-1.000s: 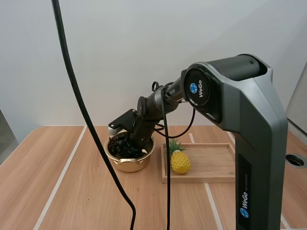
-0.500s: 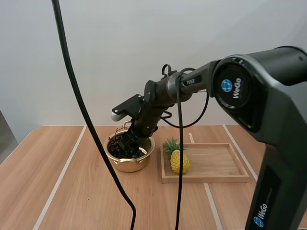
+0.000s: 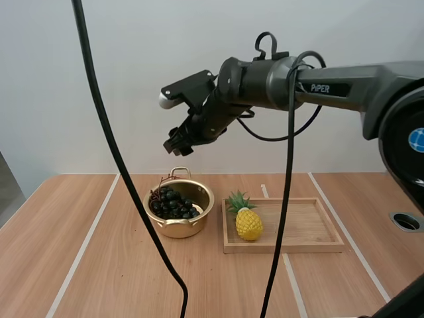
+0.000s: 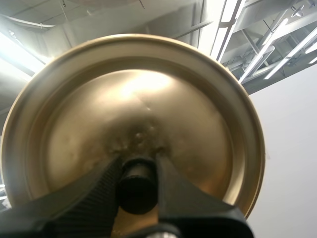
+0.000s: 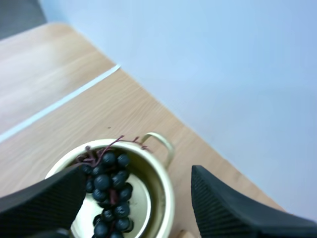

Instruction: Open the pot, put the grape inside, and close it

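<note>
The table [image 3: 99, 265] carries everything at its middle, where either arm could plausibly reach. Above it the right arm [image 3: 318, 83] stretches out level, and the right gripper [image 3: 175, 144] hangs well above the pot. Its fingers stand wide apart and grasp nothing, which suits an arm that has let its load go and needs to be out of the way. The wooden tray [image 3: 298, 232] lies to the right of the pot; its near-left corner bears a toy pineapple [image 3: 249, 224], which plays no part in this task. The gold pot [image 3: 180, 228] stands uncovered just beside the tray, one handle toward the wall. The lid [image 4: 163, 114] is off the pot and carried by the left gripper [image 4: 137, 166], whose fingers are clamped on the black knob [image 4: 137, 191]. This grip looks meant to hold the lid clear while the pot is filled. The grapes [image 3: 171, 203] lie inside the pot, stem toward the far rim. Judging by this, only the closing step remains, with only the right gripper still between lid and rim.
</note>
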Robot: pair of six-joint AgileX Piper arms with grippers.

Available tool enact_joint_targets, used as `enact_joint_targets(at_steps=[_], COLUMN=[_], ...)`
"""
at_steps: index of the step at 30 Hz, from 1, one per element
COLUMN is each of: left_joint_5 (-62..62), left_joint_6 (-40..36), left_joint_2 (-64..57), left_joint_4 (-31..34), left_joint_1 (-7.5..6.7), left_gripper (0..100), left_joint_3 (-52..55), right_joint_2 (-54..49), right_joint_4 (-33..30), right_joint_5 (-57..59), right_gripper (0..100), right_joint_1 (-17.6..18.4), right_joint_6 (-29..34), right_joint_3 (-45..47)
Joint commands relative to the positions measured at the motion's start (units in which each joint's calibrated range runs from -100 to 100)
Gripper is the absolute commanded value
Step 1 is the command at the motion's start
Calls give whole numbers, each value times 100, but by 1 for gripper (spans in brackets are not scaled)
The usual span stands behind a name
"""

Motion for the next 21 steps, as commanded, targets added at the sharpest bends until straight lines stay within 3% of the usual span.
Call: enact_joint_targets(at_steps=[1,15,21], left_joint_5=[-120,-120,-120], left_joint_6=[-26,-26,-26], left_joint_2=[-5,-5,-5], left_joint_4=[49,49,49], left_joint_1=[-13,-13,-13], left_gripper=[0,0,0], left_joint_3=[-38,-38,-38], right_joint_2=[-466,-2865,-3737], right_joint_4=[14,-30,-57], right_joint_5=[-84,-383,-858], right_gripper=[100,100,100], right_joint_1=[-242,-1501,-1814], right_joint_6=[179,312,425], right_joint_3=[-95,-106,-106])
